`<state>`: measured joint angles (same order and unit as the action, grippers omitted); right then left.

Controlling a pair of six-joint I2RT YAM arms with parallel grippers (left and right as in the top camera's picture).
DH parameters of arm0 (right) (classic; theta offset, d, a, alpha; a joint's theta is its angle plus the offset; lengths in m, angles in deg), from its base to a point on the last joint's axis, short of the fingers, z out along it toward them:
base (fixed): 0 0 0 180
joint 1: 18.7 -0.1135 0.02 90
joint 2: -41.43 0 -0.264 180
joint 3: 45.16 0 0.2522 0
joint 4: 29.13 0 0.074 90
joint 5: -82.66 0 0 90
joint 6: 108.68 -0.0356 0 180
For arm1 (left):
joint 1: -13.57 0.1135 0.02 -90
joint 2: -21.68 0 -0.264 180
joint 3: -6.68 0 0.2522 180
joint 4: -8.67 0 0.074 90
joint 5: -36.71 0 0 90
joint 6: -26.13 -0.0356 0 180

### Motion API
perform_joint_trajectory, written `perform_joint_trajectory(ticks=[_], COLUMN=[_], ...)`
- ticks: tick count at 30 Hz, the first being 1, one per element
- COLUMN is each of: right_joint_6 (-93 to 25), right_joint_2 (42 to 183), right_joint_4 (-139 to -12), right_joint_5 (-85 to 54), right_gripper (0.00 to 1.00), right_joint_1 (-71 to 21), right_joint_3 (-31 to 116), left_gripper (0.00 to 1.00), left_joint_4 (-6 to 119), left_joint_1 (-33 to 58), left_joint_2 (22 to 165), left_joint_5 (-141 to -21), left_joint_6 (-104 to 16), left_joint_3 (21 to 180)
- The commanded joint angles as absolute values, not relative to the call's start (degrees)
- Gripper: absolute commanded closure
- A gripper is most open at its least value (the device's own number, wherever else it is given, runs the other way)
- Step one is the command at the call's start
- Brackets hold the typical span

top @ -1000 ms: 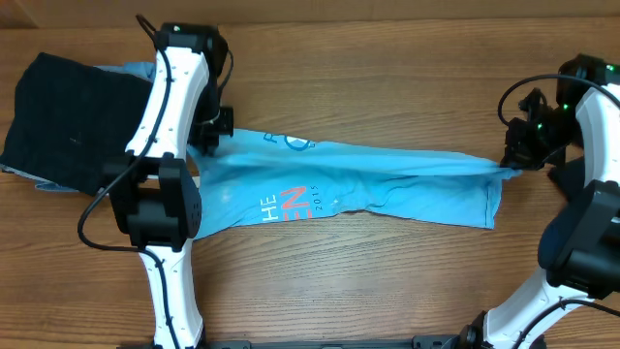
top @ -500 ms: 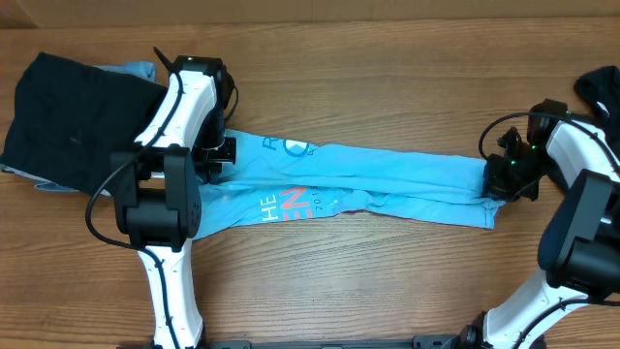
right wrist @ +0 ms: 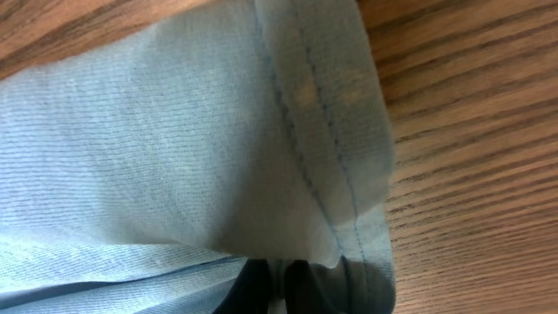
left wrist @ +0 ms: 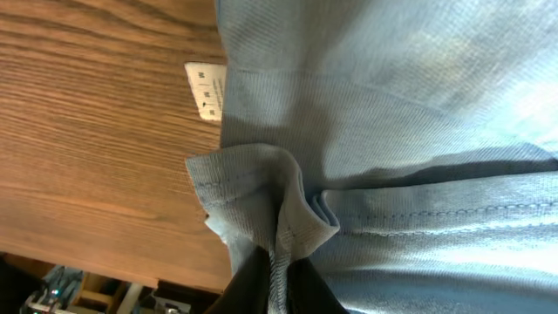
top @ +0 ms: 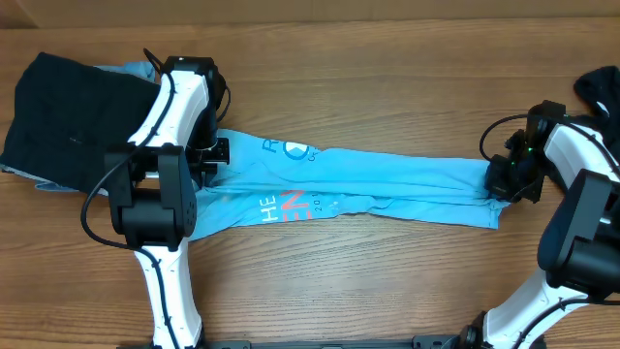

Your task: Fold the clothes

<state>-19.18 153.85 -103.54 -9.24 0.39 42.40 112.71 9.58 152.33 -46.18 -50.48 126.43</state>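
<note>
Overhead: the light blue T-shirt (top: 387, 184) is lying stretched in a long, narrow band across the wooden worktop (top: 387, 78), running from the left gripper (top: 208, 155) to the right gripper (top: 499, 179). White and red lettering (top: 288, 205) is showing on it, "HE" over "EN", with smaller print beside it too fine to read; a white print (top: 298, 147) is sitting nearer the far edge. A black garment (top: 73, 121) is lying at the left end of the worktop, and a dark garment (top: 596, 87) is peeking in at the right edge.

Left wrist: the left gripper (left wrist: 275, 283) is pinching a bunched fold of the T-shirt (left wrist: 392, 131) - jaws narrow on the cloth. A small white tag (left wrist: 207, 90) is poking out at the shirt's edge, its marks unreadable.

Right wrist: the right gripper (right wrist: 277, 283) is clamping the stitched hem of the T-shirt (right wrist: 157, 148), jaws closed tight on the fabric, which is resting on the worktop (right wrist: 471, 131)
</note>
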Motion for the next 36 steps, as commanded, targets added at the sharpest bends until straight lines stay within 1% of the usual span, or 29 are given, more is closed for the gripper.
perform_joint_trajectory(ticks=[1, 3, 4, 5, 6, 7, 8, 9, 10, 11, 13, 14, 15, 16, 17, 18, 19, 20, 21, 23, 24, 26, 27, 30, 32, 34, 36], right_joint_6=[-19.8, -19.8, -19.8, -19.8, -19.8, -19.8, -19.8, -19.8, -19.8, -19.8, -16.9, -15.1, -13.2, -11.6, -8.4, -6.4, -5.1, -5.1, -5.1, -4.7, -4.7, -4.7, -4.8, -5.9, -9.8, -14.0, -14.7], right_joint_2=[152.2, 152.2, 152.2, 152.2, 152.2, 152.2, 152.2, 152.2, 152.2, 152.2, 152.2, 152.2, 152.2, 152.2, 152.2, 152.2, 152.2, 152.2, 152.2, 152.2, 152.2, 152.2, 152.2, 152.2, 152.2, 152.2, 152.2], right_joint_4=[-102.9, -104.7, -106.6, -109.2, -111.4, -113.2, -115.5, -117.1, -118.2, -119.6, -121.7, -122.4, -123.0, -123.4, -124.2, -124.6, -124.7, -124.6, -124.1, -122.5, -120.8, -116.5, -112.0, -105.6, -102.5, -100.8, -100.8], right_joint_5=[-6.4, -6.5, -6.8, -7.0, -7.0, -7.0, -7.7, -9.2, -10.7, -13.9, -20.0, -22.5, -25.6, -28.3, -32.3, -34.2, -35.0, -34.9, -34.9, -34.9, -34.9, -34.9, -34.9, -34.8, -32.3, -25.8, -22.0], right_gripper=[0.63, 0.5, 0.4, 0.29, 0.26, 0.24, 0.22, 0.21, 0.2, 0.17, 0.17, 0.19, 0.21, 0.25, 0.39, 0.55, 0.77, 0.86, 0.91, 0.94, 0.94, 0.94, 0.94, 0.94, 0.94, 0.94, 0.94], right_joint_1=[0.7, 0.7, 0.7, 0.7, 0.7, 0.7, 0.6, 0.5, 0.5, 0.5, 0.5, 0.5, 0.4, 0.4, 0.3, 0.2, 0.1, 0.0, -0.3, -0.8, -1.1, -1.7, -2.1, -2.6, -2.6, -2.4, -2.4], right_joint_3=[42.5, 45.4, 47.8, 51.0, 53.6, 55.7, 58.1, 59.8, 60.8, 62.2, 62.8, 62.7, 62.7, 62.6, 62.6, 62.3, 61.9, 61.2, 59.7, 56.8, 55.1, 51.4, 47.4, 41.6, 39.2, 37.5, 37.4], left_gripper=[0.83, 0.84, 0.82, 0.76, 0.72, 0.63, 0.57, 0.54, 0.51, 0.5, 0.53, 0.56, 0.61, 0.72, 0.82, 0.94, 0.96, 0.96, 0.96, 0.96, 0.96, 0.96, 0.96, 0.96, 0.95, 0.92, 0.92], left_joint_4=[113.3, 114.5, 115.8, 117.7, 119.2, 119.3, 119.3, 119.3, 119.3, 119.2, 118.1, 117.7, 116.9, 116.3, 115.3, 114.4, 113.5, 112.6, 111.1, 108.6, 106.8, 104.3, 102.6, 101.9, 101.9, 101.5, 100.6], left_joint_1=[10.2, 10.3, 10.3, 10.3, 10.3, 10.3, 10.2, 10.2, 10.1, 10.1, 10.1, 10.1, 10.0, 9.9, 9.6, 9.2, 8.7, 8.2, 7.4, 6.3, 5.7, 4.8, 4.4, 4.4, 4.4, 4.5, 4.6], left_joint_2=[151.6, 151.6, 151.5, 151.5, 151.5, 151.5, 151.1, 150.9, 150.9, 150.9, 150.9, 150.9, 150.9, 150.9, 150.9, 150.9, 150.9, 150.9, 150.9, 150.9, 150.9, 150.9, 150.9, 150.9, 150.9, 150.9, 150.9], left_joint_5=[-45.8, -45.8, -45.8, -45.9, -45.9, -46.5, -47.8, -49.2, -50.8, -54.4, -61.2, -63.0, -65.3, -66.9, -68.9, -70.4, -71.4, -71.4, -71.4, -71.4, -71.4, -71.4, -71.4, -71.3, -70.5, -66.5, -61.0], left_joint_6=[-51.9, -51.8, -51.6, -51.1, -50.9, -51.1, -51.2, -51.2, -51.2, -51.7, -54.9, -55.9, -57.0, -57.8, -58.8, -59.5, -59.9, -59.9, -60.1, -60.1, -60.1, -60.0, -60.0, -60.0, -60.1, -59.9, -58.9], left_joint_3=[126.3, 128.9, 131.2, 134.7, 137.6, 139.7, 141.6, 143.0, 143.8, 144.7, 144.6, 144.2, 143.6, 143.1, 142.0, 140.8, 139.3, 137.8, 135.3, 131.7, 129.5, 126.1, 123.6, 121.0, 119.6, 117.7, 116.6])
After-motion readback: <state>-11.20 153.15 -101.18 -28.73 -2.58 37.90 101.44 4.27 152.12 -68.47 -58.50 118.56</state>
